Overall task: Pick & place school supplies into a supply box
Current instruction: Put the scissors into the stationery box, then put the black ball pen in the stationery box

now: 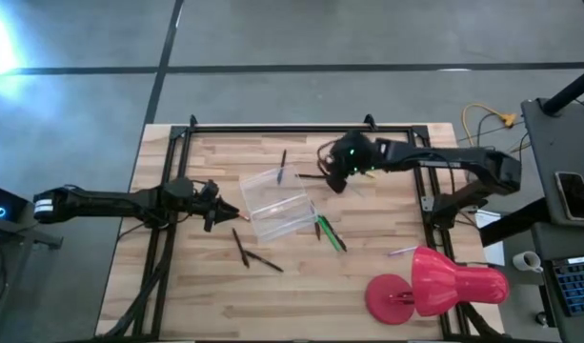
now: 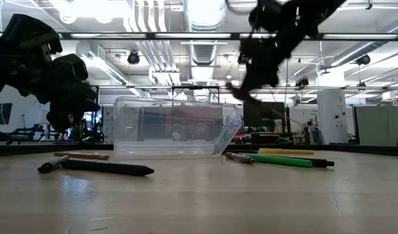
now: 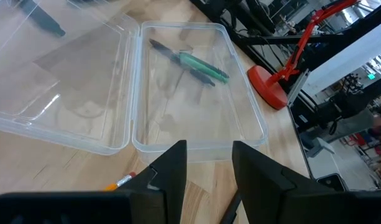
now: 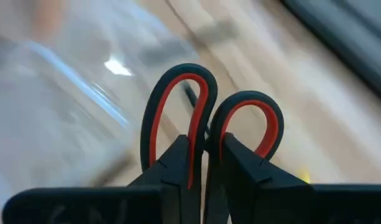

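The clear box (image 1: 277,205) lies open near the middle of the counter (image 1: 177,305), lid and tray side by side.

The right gripper (image 4: 206,155) hangs in the air just past the box's far right corner, above the counter. Its fingers (image 4: 178,165) pinch the scissors (image 4: 209,118) by the red-lined handle loops, which stand up between and above the fingertips.

The left gripper (image 3: 209,165) hovers just beside the box's left edge, its fingers (image 3: 171,171) spread apart with nothing between them. An orange pencil tip (image 3: 119,182) lies on the counter under it.

A green pen (image 1: 330,233) and a dark one lie on the counter touching or just beside the box's right end; seen through the clear wall from the left wrist, they look as if inside. A yellow pen (image 2: 286,151) lies well behind them. Two dark pens (image 1: 253,255) lie near the box's front left, and another (image 1: 283,164) lies beyond its far side. A pale pink pen (image 1: 402,252) rests farther right of the box, near the red lamp (image 1: 434,281).
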`<control>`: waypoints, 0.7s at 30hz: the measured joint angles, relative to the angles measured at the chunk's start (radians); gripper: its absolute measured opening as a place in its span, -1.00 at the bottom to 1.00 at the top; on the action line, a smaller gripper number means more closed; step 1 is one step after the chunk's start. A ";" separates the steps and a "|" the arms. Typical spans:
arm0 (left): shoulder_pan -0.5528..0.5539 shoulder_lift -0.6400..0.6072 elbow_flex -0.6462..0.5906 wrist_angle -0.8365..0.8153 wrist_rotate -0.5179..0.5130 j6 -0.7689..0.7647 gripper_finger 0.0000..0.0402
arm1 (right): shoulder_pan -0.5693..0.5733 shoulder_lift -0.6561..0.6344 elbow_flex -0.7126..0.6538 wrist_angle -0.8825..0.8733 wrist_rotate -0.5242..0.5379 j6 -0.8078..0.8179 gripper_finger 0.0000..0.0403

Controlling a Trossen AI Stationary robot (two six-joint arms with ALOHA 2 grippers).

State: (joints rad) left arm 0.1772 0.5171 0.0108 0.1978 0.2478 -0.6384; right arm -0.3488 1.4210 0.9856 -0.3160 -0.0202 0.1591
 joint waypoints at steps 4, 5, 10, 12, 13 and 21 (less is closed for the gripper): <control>0.000 0.000 0.000 0.000 0.000 0.000 -0.43 | 0.023 0.042 0.114 0.044 -0.094 -0.071 -0.98; 0.000 0.000 0.000 0.000 0.000 0.000 -0.43 | 0.032 0.078 0.146 0.042 -0.106 -0.069 -0.99; 0.000 0.000 0.000 0.000 0.000 0.000 -0.43 | 0.098 0.278 0.338 0.047 -0.116 -0.078 -0.98; 0.000 0.000 0.000 0.000 0.000 0.000 -0.43 | 0.126 0.344 0.420 0.007 -0.116 -0.089 -0.98; 0.000 0.000 0.000 0.000 0.000 0.000 -0.43 | 0.136 0.379 0.455 -0.028 -0.116 -0.097 -0.98; 0.000 0.000 0.000 0.000 0.000 0.000 -0.43 | 0.149 0.520 0.580 -0.156 -0.116 -0.139 -0.97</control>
State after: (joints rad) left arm 0.1772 0.5171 0.0109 0.1978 0.2478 -0.6384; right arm -0.2000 1.9409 1.5657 -0.4719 -0.1360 0.0204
